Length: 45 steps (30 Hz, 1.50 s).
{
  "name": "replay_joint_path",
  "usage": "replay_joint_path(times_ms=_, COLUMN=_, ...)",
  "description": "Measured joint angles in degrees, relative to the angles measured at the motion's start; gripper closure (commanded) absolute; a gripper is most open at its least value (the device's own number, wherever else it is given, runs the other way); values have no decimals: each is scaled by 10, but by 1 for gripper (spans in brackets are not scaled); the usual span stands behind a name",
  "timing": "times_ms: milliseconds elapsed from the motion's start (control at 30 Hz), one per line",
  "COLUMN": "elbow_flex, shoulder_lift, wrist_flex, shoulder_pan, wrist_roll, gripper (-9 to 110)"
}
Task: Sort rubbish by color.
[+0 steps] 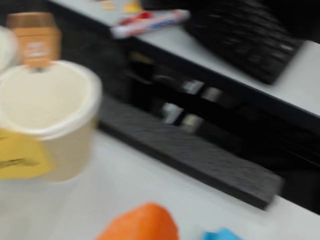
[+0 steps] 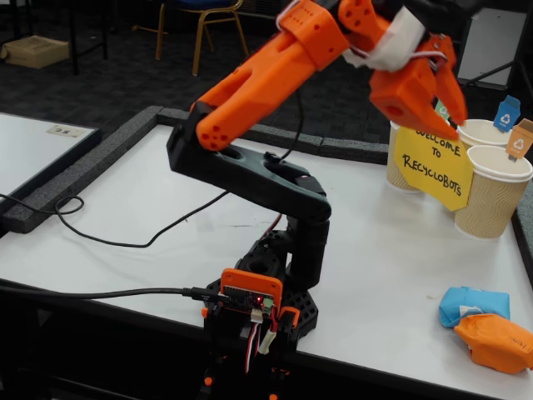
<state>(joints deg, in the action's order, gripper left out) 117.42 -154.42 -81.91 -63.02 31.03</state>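
Note:
In the fixed view, two pieces of rubbish lie at the table's front right corner: a blue wad [image 2: 473, 304] and an orange wad [image 2: 497, 342], touching. My orange gripper [image 2: 450, 117] hangs high above the table, over the yellow sign [image 2: 431, 165] and left of two of the paper cups. Its fingers lie close together with a small green patch in the narrow gap; I cannot tell what it is. The wrist view is blurred. A blue scrap [image 1: 222, 234] and an orange shape [image 1: 142, 224] sit at its bottom edge; the orange one may be a wad or a finger.
Tan ribbed cups stand at the back right: one with an orange flag [image 2: 493, 193] [image 1: 47, 117], one with a blue flag [image 2: 487, 132], and one behind the sign. A black raised border [image 1: 200, 160] edges the table. A black cable [image 2: 125, 242] crosses the left side.

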Motion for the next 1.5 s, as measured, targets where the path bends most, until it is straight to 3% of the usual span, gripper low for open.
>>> replay_joint_path(times_ms=300, elbow_flex=26, shoulder_lift=76, wrist_flex=56, shoulder_pan=-120, wrist_roll=0, gripper=101)
replay_joint_path(times_ms=567, elbow_flex=26, shoulder_lift=182, wrist_flex=74, shoulder_pan=-158, wrist_roll=30, gripper=101)
replay_joint_path(times_ms=1300, elbow_flex=26, shoulder_lift=383, wrist_flex=114, shoulder_pan=-162, wrist_roll=461, gripper=101)
replay_joint_path(times_ms=1500, elbow_flex=26, shoulder_lift=433, wrist_flex=124, shoulder_pan=-177, wrist_roll=479, gripper=85)
